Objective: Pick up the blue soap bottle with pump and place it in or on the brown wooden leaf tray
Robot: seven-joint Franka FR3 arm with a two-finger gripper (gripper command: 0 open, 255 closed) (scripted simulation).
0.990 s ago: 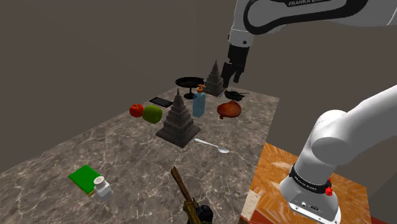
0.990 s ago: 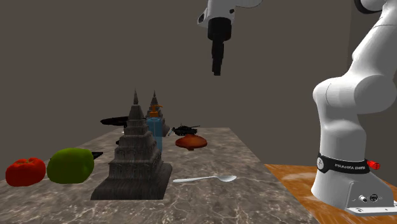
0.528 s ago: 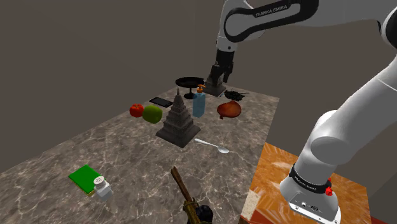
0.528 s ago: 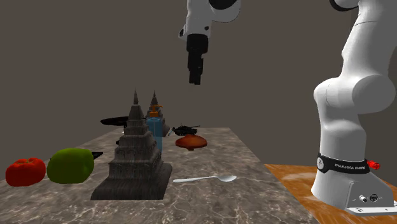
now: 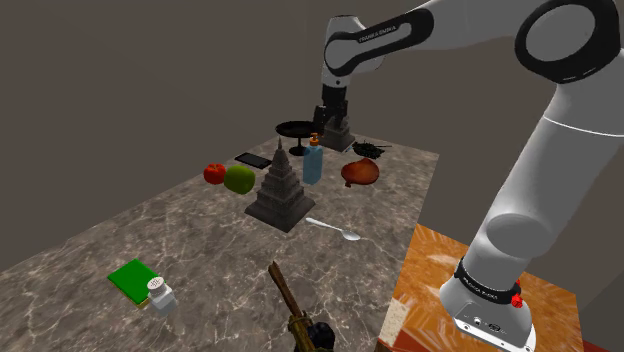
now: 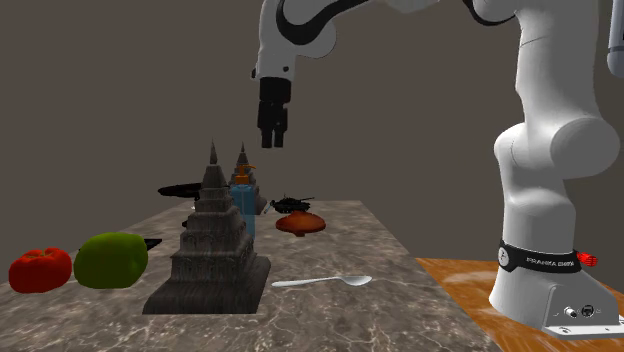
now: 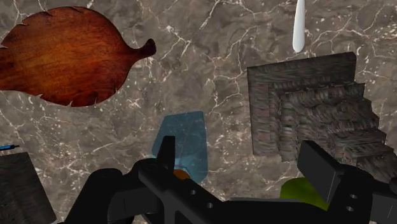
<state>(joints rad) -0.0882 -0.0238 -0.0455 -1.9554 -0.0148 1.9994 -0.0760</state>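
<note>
While the jaws hang spread above, the blue soap bottle shows an orange pump.

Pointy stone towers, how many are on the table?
2. The big tower stands in front of the blue bottle; the small tower stands behind it.

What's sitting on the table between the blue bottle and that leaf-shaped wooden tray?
Nothing. In the wrist view, plain marbled tabletop runs from the blue soap bottle to the brown leaf tray.
</note>
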